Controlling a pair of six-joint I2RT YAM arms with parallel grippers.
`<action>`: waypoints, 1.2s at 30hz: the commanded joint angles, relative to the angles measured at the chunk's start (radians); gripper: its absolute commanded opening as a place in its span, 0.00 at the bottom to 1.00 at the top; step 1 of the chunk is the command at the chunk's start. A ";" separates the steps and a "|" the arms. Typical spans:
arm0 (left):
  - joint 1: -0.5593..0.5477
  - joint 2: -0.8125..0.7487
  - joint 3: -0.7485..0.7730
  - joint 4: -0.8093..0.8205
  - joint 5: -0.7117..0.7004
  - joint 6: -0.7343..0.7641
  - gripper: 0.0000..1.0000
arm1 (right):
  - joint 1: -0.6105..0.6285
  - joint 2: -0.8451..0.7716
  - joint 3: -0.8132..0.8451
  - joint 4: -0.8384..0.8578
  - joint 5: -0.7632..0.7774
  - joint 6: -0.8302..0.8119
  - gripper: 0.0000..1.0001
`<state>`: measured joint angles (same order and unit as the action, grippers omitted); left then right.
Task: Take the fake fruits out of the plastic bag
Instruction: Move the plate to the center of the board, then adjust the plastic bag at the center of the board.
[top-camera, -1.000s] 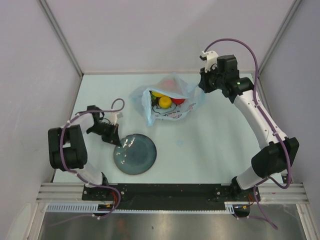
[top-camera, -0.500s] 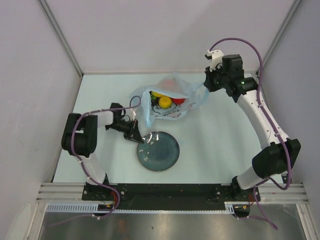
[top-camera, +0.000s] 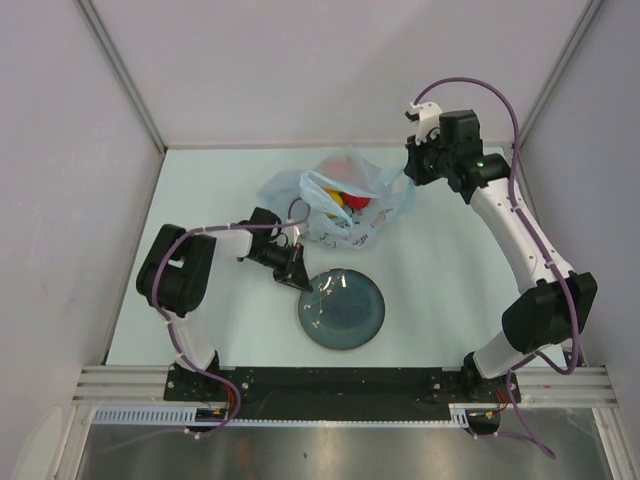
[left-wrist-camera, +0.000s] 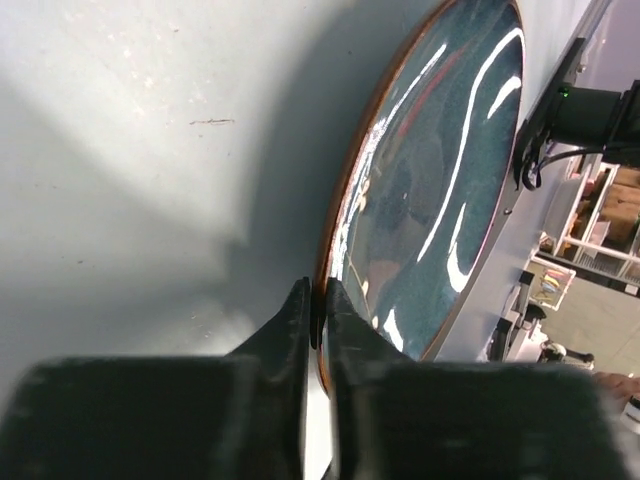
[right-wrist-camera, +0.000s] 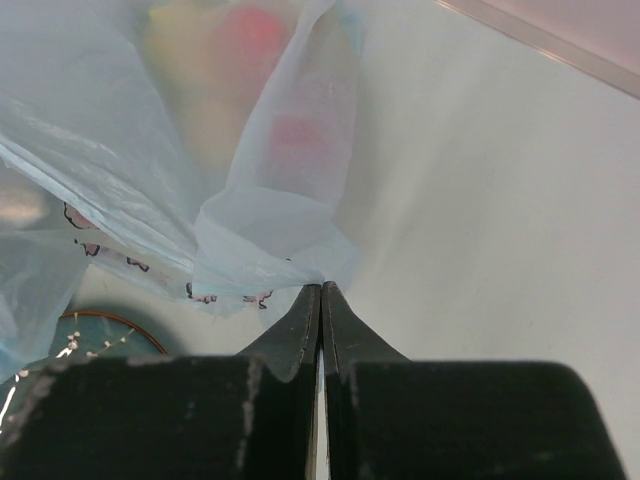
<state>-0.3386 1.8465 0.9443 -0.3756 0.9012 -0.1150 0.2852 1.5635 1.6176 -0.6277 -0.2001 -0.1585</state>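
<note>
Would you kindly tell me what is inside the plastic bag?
Inside the plastic bag, a yellow fruit and a red fruit show through the opening. Anything else in it is hidden by crinkled plastic.

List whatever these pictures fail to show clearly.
- Fruits: top view, the bag's folds cover most; only red and yellow patches show. Right wrist view blurs them behind the film.
- Plate: left wrist view, top edge crops it and the left tool covers its near rim.
- Bag print: top view, too small and crumpled to read.
</note>
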 joint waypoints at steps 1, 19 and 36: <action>-0.020 -0.007 0.022 -0.008 -0.034 0.012 0.26 | 0.014 0.036 0.041 0.013 -0.013 -0.006 0.01; -0.006 -0.760 -0.016 -0.036 -0.136 0.238 0.80 | 0.025 -0.003 0.038 0.016 -0.038 -0.009 0.00; -0.177 -0.616 0.088 0.062 -0.396 -0.078 0.91 | 0.048 -0.045 0.005 0.034 -0.039 -0.004 0.00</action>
<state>-0.4782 1.2045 0.9867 -0.3916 0.5400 -0.1093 0.3264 1.5688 1.6291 -0.6292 -0.2272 -0.1585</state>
